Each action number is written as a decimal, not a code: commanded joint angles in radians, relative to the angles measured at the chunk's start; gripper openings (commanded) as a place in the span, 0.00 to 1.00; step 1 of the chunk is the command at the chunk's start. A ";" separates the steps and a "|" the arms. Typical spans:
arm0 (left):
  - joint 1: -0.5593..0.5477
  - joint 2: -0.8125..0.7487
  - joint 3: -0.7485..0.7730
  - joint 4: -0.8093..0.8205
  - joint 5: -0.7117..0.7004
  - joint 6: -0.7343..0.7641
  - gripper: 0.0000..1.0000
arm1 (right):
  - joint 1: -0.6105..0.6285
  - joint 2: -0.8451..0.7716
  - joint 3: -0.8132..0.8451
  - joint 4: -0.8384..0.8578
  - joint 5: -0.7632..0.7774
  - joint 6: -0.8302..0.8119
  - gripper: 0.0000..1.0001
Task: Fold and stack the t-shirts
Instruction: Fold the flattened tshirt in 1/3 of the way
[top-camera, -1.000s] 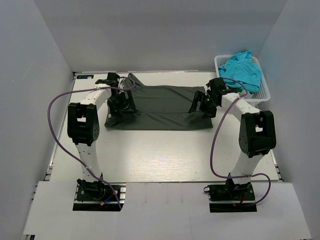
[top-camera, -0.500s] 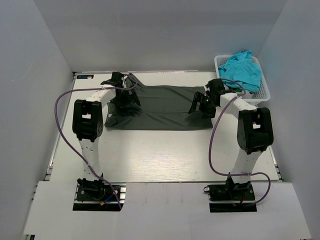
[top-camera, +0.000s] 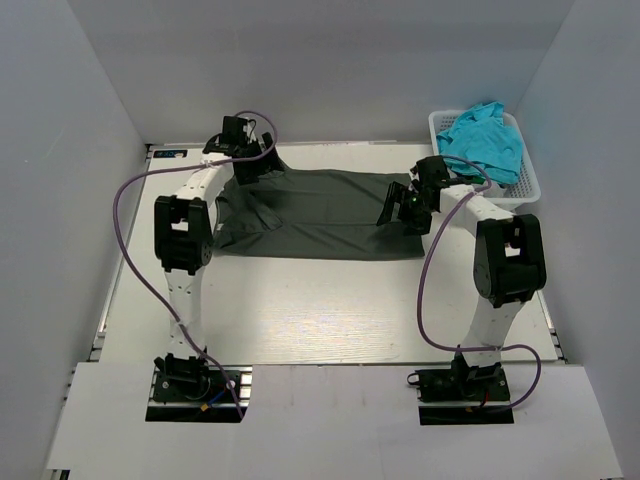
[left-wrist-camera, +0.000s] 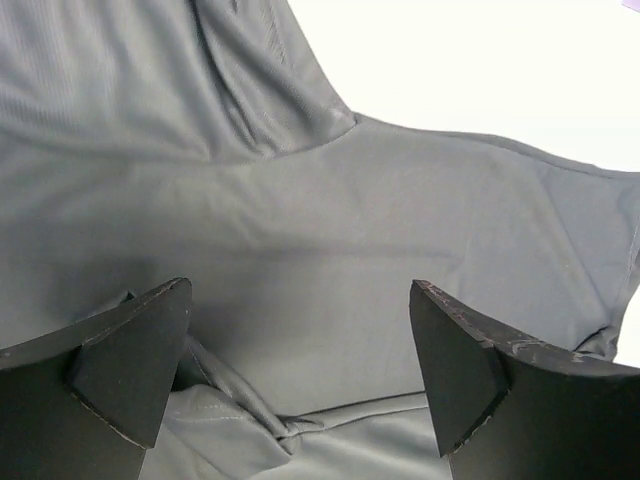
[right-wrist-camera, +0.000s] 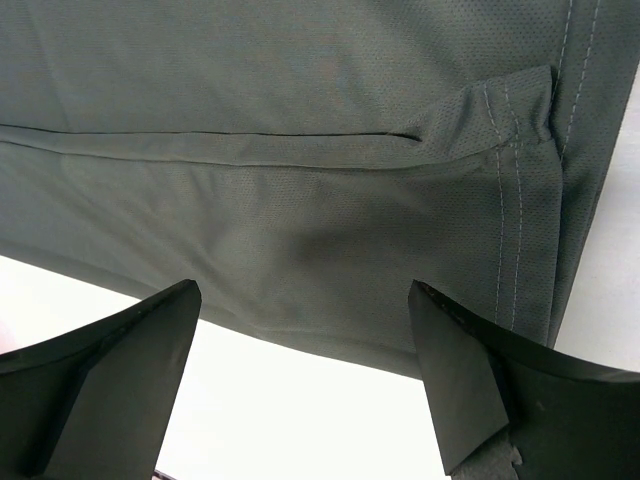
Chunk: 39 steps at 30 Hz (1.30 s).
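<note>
The dark charcoal-grey t-shirt (top-camera: 315, 215) lies spread and partly folded lengthwise on the white table (top-camera: 300, 310). My left gripper (top-camera: 245, 165) is open and empty over the shirt's far left corner. In the left wrist view, cloth (left-wrist-camera: 380, 230) with a bunched fold lies below the left gripper (left-wrist-camera: 300, 370). My right gripper (top-camera: 405, 208) is open and empty over the shirt's right end. In the right wrist view the right gripper (right-wrist-camera: 305, 380) hovers above the hemmed edge of the shirt (right-wrist-camera: 300, 150). The turquoise-blue t-shirt (top-camera: 483, 140) lies crumpled in the basket.
The white lattice basket (top-camera: 528, 185) stands at the far right corner of the table, close behind the right arm. Grey walls close in the back and both sides. Purple cables loop beside each arm.
My left gripper has moved from the shirt's left edge toward the far left corner, and the cloth there now lies flatter. The right gripper has hardly moved.
</note>
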 joint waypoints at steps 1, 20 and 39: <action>-0.003 0.022 0.070 0.005 -0.008 0.050 1.00 | -0.008 0.015 0.047 -0.012 0.003 -0.011 0.90; 0.032 -0.683 -0.835 0.071 -0.128 -0.025 1.00 | -0.006 0.001 0.004 -0.012 0.012 -0.021 0.90; 0.129 -0.508 -0.928 -0.090 -0.186 -0.186 1.00 | -0.026 -0.019 -0.235 0.083 0.017 0.019 0.90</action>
